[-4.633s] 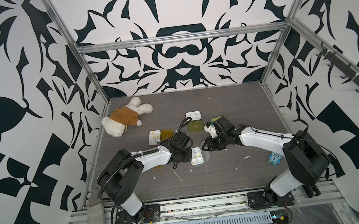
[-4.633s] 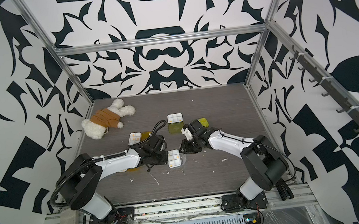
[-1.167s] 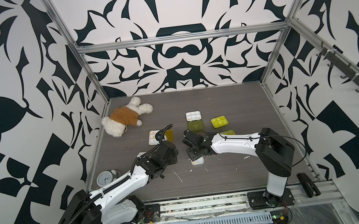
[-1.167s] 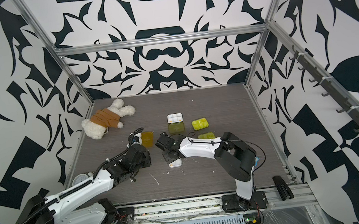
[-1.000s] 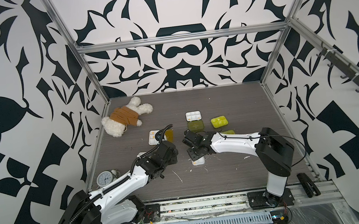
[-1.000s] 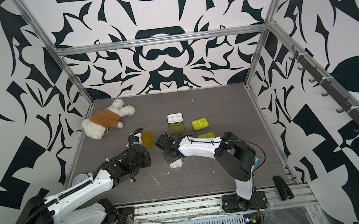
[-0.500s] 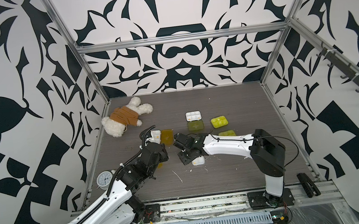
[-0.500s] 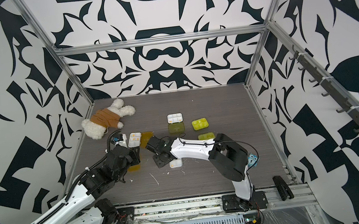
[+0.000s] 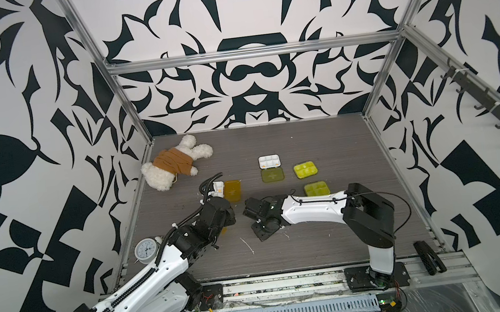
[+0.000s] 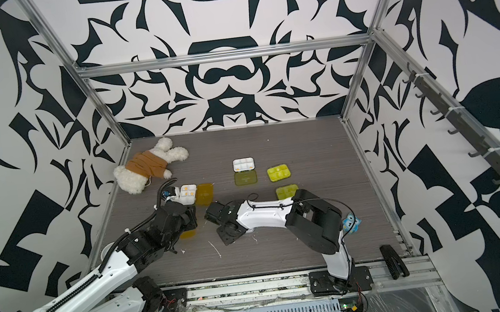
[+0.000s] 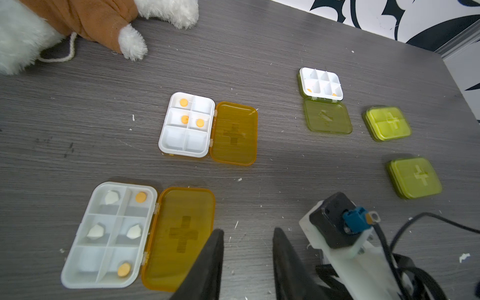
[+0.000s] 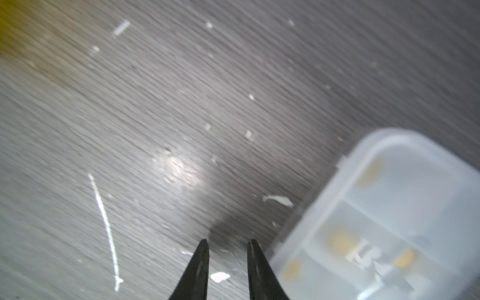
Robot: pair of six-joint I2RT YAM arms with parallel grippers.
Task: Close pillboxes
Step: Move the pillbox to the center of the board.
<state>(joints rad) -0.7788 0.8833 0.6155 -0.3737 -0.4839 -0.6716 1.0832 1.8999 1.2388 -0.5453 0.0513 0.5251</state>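
So both arms are reaching in low toward the middle, wrists close together but not touching. The left arm (image 9: 159, 271) is folded back, its elbow behind its base, while the right arm (image 9: 312, 209) is folded sharply at the elbow. The left gripper (image 11: 248, 231) and right gripper (image 12: 228, 241) both have jaws parted a bit, nothing between them.

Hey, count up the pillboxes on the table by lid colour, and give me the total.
Amber pillboxes: 2
Yellow-green pillboxes: 3
Clear pillbox: 1
Total: 6
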